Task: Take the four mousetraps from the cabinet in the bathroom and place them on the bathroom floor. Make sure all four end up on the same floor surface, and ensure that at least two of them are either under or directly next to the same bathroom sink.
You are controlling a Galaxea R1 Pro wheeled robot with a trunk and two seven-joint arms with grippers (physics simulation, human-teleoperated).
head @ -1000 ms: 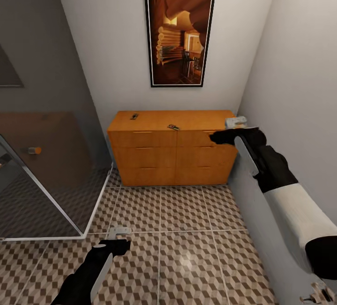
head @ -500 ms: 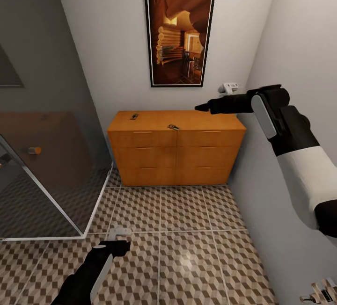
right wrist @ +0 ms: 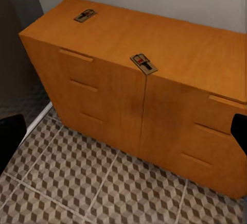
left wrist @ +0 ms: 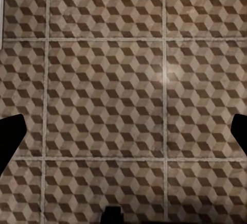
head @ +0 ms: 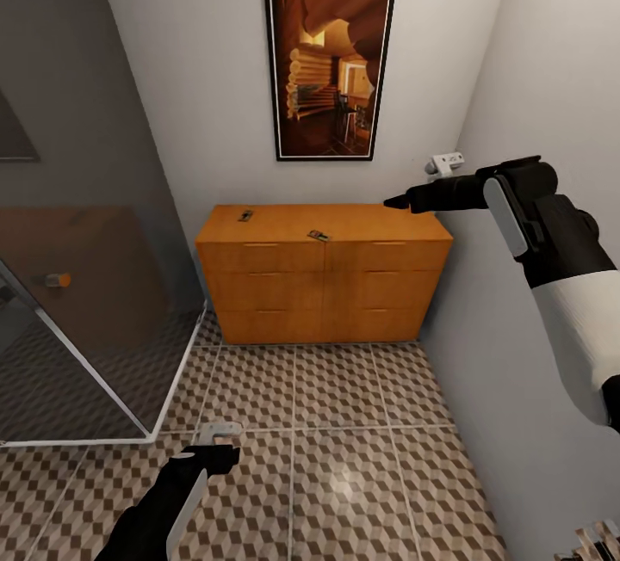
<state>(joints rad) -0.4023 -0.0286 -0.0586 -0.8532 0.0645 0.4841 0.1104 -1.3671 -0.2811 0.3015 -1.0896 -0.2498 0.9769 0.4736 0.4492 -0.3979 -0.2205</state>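
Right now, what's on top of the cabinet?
Two mousetraps lie on the cabinet: one near its back left, one at the front edge, mid-width. The drawers are closed, so their contents are hidden.

Right arm raised and extended forward, black forearm level, right gripper at its far end, finger spacing not discernible. Left arm held low, forearm angled forward, left gripper pointing downward, finger tips spread wide apart.
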